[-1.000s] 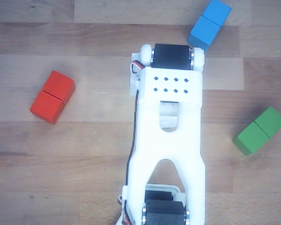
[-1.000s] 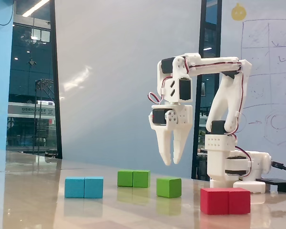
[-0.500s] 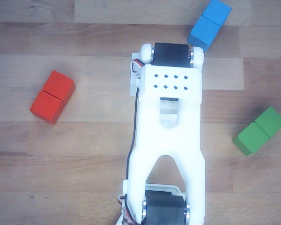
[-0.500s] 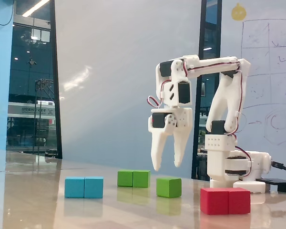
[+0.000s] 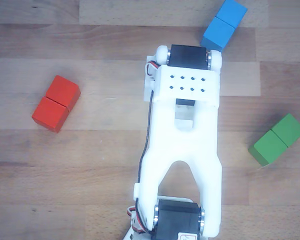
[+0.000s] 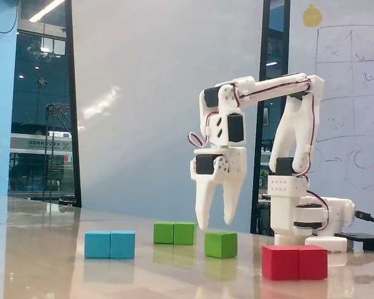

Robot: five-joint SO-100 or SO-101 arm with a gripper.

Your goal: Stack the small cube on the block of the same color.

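gripper (image 6: 214,223) hung with fingers spread, empty | just above small cube (image 6: 220,244) | block (image 6: 174,233) behind, apart

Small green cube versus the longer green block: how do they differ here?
In the fixed view, the small cube is a single piece, while the block is two cubes long with a seam. The small cube sits nearer the camera, under the open gripper; the block lies farther back, to the left. Both are green, resting flat on the table, untouched.
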